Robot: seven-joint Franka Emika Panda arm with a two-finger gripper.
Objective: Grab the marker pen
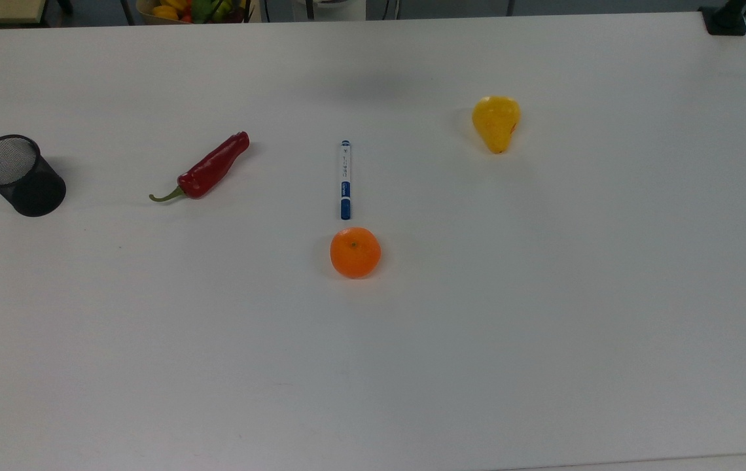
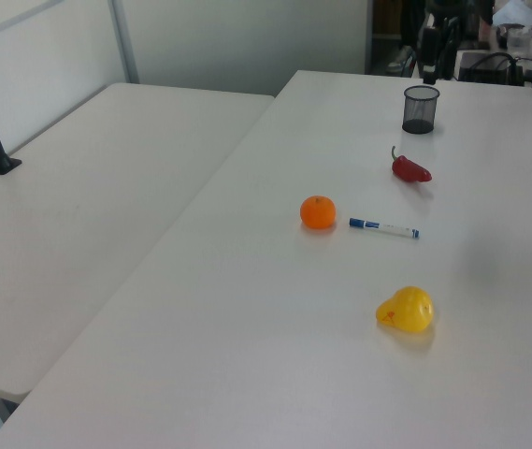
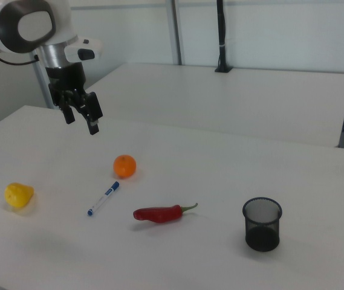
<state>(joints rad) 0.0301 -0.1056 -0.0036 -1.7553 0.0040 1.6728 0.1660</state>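
Observation:
The marker pen [image 1: 345, 180] lies flat on the white table [image 1: 543, 327], white-barrelled, with its blue cap end towards the orange. It also shows as the marker pen [image 2: 384, 227] in the left view and the marker pen [image 3: 104, 197] in the right view. My gripper [image 3: 81, 121] hangs high above the table in the right view, up and to the left of the pen. It is open, with nothing between its black fingers [image 3: 93, 125]. Nothing touches the pen.
An orange [image 1: 355, 252] sits just below the pen's cap end in the top view. A red pepper [image 1: 206, 169] lies to the pen's left, a black mesh cup [image 1: 16, 173] at the far left, and a yellow pear [image 1: 496, 122] to the right.

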